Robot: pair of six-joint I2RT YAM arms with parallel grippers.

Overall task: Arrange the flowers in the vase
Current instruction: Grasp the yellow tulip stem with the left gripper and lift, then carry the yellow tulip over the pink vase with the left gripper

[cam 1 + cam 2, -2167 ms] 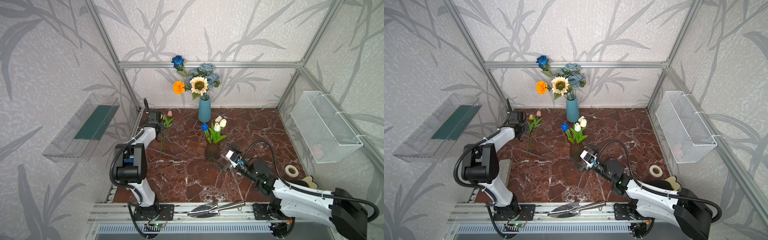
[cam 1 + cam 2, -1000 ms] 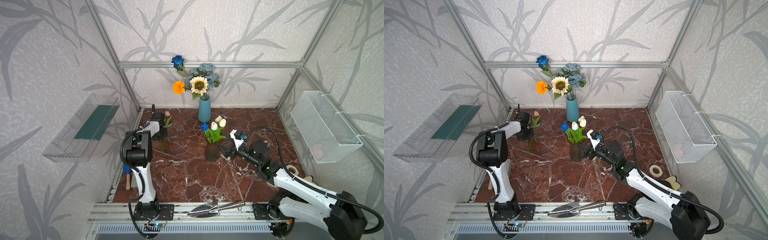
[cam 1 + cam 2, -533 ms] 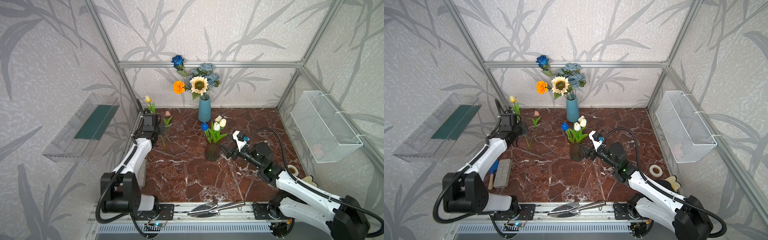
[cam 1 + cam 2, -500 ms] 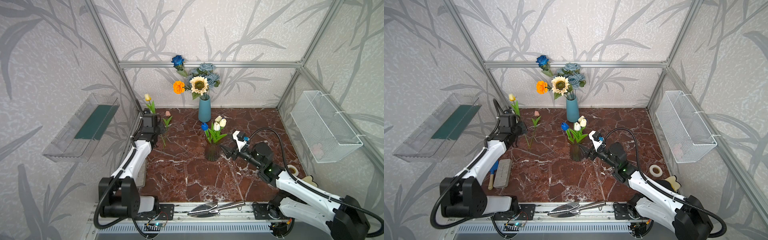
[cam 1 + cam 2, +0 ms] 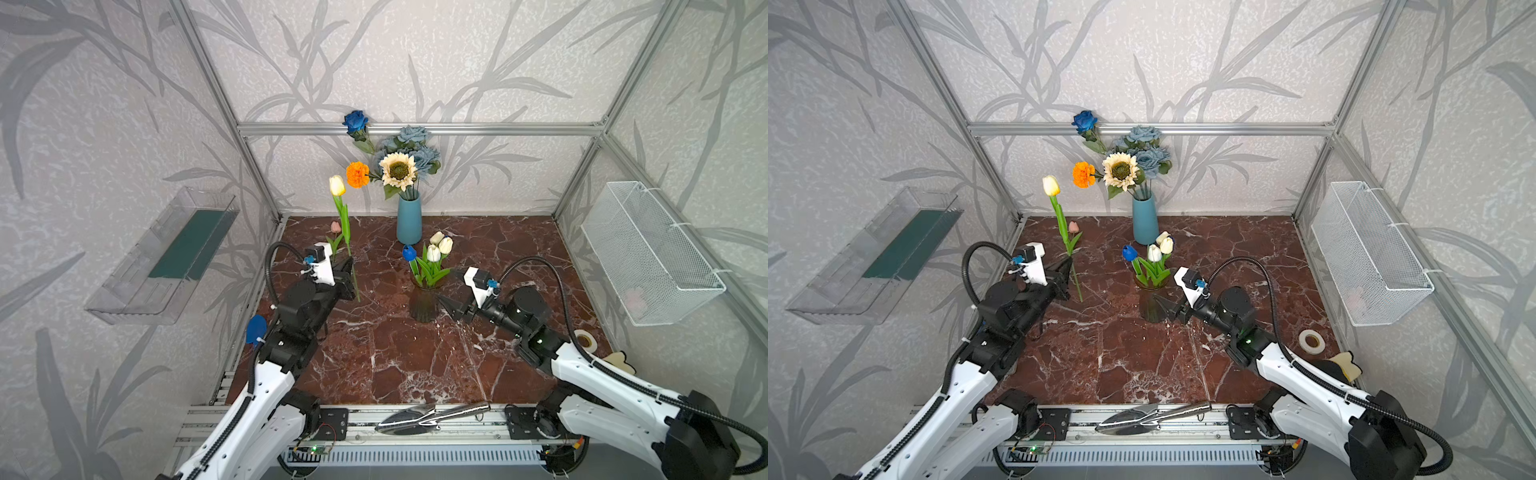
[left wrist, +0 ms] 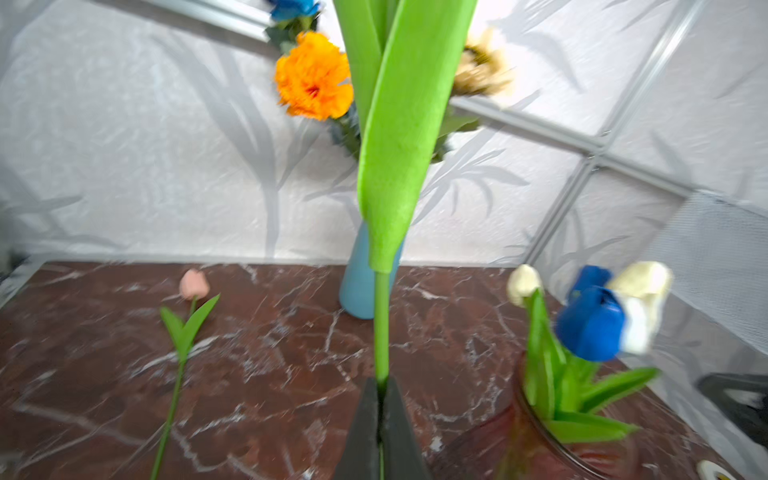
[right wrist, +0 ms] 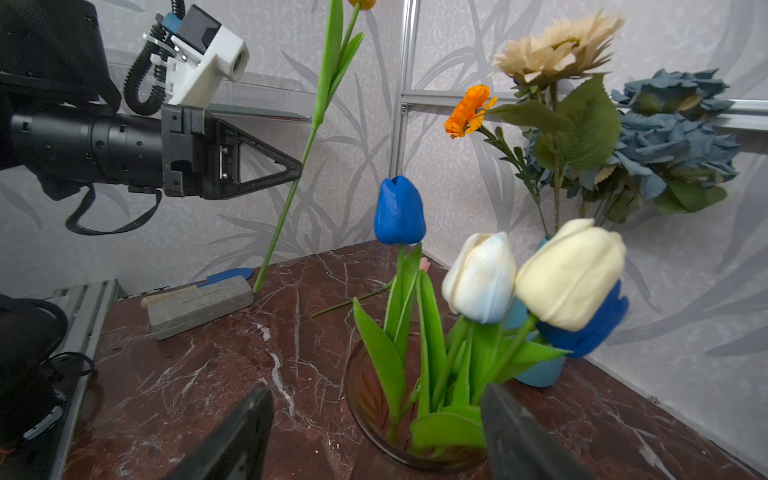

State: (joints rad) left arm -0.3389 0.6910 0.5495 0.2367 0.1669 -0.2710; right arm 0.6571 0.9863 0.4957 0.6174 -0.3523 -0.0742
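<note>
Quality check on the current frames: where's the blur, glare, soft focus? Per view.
Left wrist: smeared overall, worst on the blue tulip and orange marigold; the leaf of the held yellow tulip blocks the centre. Right wrist: the right gripper is soft, close to the lens; the left gripper is crisp. Both top views: sharp, evenly lit, faint sheen on the marble tabletop.

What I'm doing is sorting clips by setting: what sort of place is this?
Probably a robot test cell staged for flower arranging: aluminium frame rails hold leaf-patterned wall panels around a red-brown marble tabletop, with white robot arms mounted at its front.
</note>
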